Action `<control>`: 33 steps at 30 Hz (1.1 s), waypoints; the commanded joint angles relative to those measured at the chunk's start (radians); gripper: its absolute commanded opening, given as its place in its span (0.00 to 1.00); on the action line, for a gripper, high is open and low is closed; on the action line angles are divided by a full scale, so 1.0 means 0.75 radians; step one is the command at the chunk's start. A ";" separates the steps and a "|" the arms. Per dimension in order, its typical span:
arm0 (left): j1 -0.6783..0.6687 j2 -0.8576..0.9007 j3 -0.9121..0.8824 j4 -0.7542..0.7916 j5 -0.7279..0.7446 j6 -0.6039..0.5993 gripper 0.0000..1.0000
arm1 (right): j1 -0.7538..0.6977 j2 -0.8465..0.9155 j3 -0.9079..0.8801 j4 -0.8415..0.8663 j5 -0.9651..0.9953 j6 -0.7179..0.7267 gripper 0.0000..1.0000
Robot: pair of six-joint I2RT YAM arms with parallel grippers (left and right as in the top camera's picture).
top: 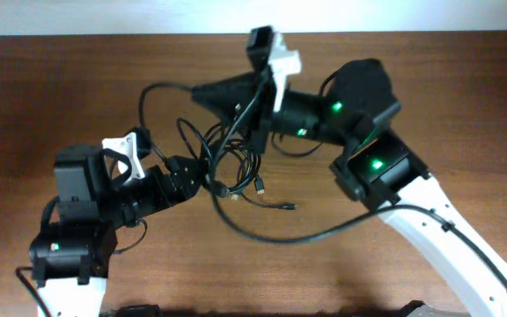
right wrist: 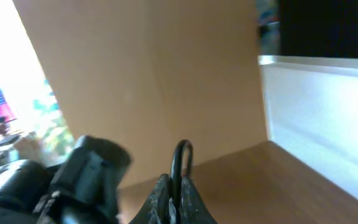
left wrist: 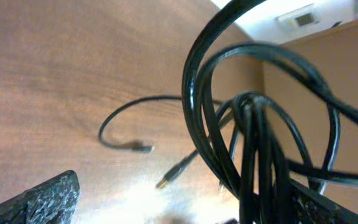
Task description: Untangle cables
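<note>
The cables (top: 231, 158) are thin black cords, looped together mid-table between the two arms, with plug ends lying loose on the wood (top: 260, 185). My left gripper (top: 196, 172) sits at the left side of the bundle. In the left wrist view its jaws (left wrist: 188, 186) are wide apart and several cable loops (left wrist: 253, 143) run past the right finger. My right gripper (top: 199, 90) is raised behind the bundle. In the right wrist view its fingers (right wrist: 178, 190) are shut on a small cable loop (right wrist: 182, 152).
The wooden table (top: 60, 97) runs to a white wall at the back. A longer black cord (top: 306, 233) curves across the front toward the right arm's base. Two plug ends (left wrist: 143, 147) lie on the wood below the left gripper.
</note>
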 commanded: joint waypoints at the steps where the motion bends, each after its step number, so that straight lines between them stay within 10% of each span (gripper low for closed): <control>1: 0.001 0.043 0.007 -0.016 -0.014 0.052 0.99 | -0.138 -0.027 0.032 0.010 0.047 0.056 0.04; 13: 0.001 0.047 0.007 -0.009 -0.008 0.105 0.99 | -0.376 -0.027 0.032 -0.250 -0.018 0.055 0.04; 18: 0.001 0.047 0.007 0.072 0.395 0.596 0.99 | -0.375 -0.026 0.032 -0.461 0.201 0.092 0.04; 25: 0.000 0.047 0.007 0.098 0.394 0.681 1.00 | -0.374 -0.027 0.032 -0.422 0.069 0.471 0.04; 33: 0.001 0.049 0.007 0.099 0.389 0.673 0.60 | -0.207 -0.027 0.032 -0.204 -0.064 0.629 0.04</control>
